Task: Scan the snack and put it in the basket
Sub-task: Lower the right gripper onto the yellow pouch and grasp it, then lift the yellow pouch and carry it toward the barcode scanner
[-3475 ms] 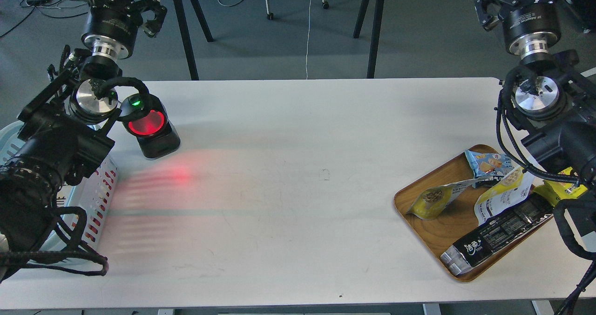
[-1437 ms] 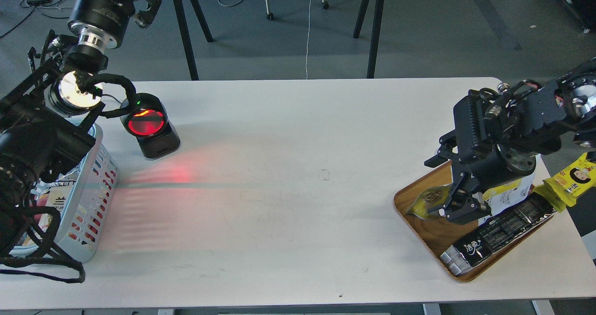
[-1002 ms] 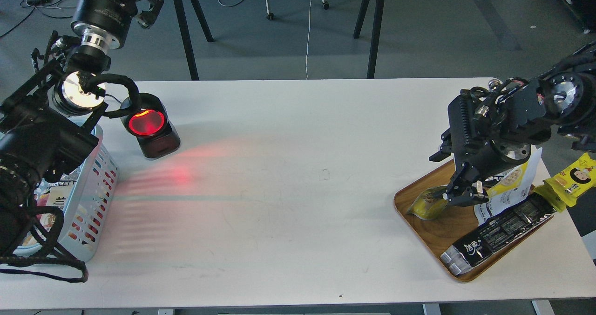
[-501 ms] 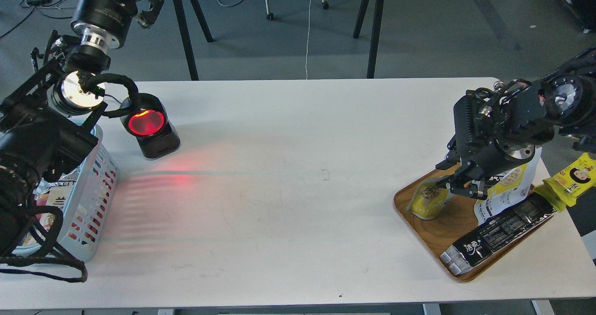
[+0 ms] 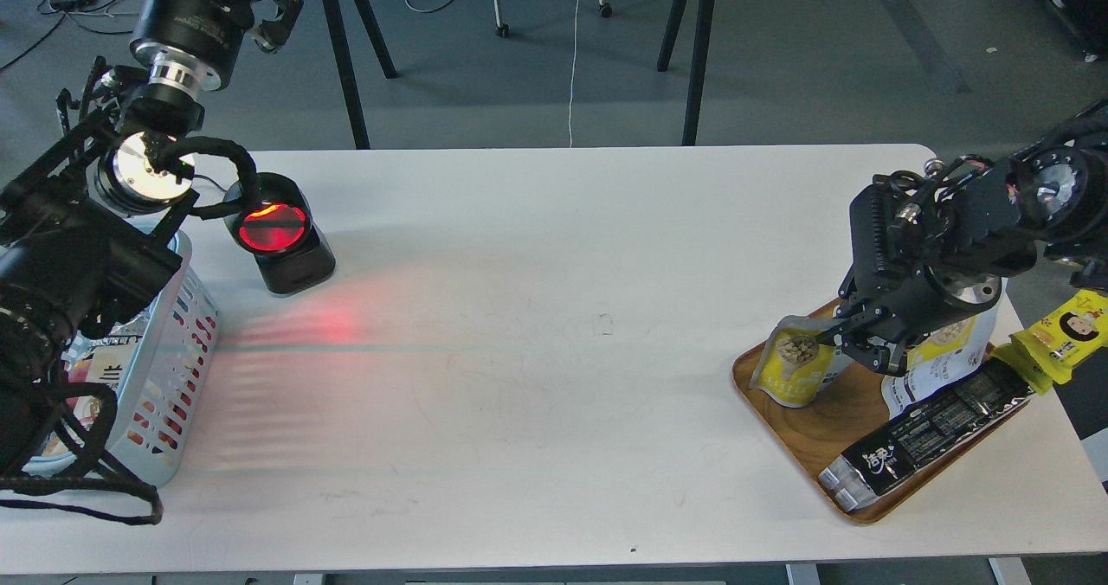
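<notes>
bench [image 5: 554, 412]: white, long, scuffed a bit in the middle
scanner [image 5: 279, 234]: black, far left, red window glowing, throws red stripes on the bench in front of it
wooden tray [image 5: 809, 433]: rectangular, right side
black packet [image 5: 930, 438]: long, lies diagonally on the tray
yellow pack [image 5: 1069, 334]: cartoon face, just off the tray's right end
second table: dark legs [image 5: 692, 57] behind the bench
</notes>
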Motion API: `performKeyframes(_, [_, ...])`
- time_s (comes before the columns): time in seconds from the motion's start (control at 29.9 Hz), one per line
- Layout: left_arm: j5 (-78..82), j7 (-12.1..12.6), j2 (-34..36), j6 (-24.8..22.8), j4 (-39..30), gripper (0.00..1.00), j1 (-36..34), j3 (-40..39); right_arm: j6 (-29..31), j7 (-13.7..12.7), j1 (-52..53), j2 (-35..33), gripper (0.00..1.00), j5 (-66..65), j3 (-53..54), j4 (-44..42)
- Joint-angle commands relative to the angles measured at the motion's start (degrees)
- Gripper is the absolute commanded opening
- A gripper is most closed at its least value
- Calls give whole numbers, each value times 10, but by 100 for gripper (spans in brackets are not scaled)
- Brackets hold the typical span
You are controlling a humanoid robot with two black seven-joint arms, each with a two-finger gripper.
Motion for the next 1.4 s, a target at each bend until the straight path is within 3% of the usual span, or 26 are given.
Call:
performKeyframes(0.0, [0,0,-1,0,0,100,0,0,-1,0,2,-2,1,2,3,1])
performKeyframes(0.47, [0,0,-1,0,0,100,0,-1,1,0,88,8,0,25,79,17])
performKeyframes(0.87, [0,0,1,0,0,100,-1,2,4,0,104,156,0,165,127,-7])
performKeyframes(1.37, [0,1,5,0,0,100,-7,6,4,0,32,273,0,176,131,-104])
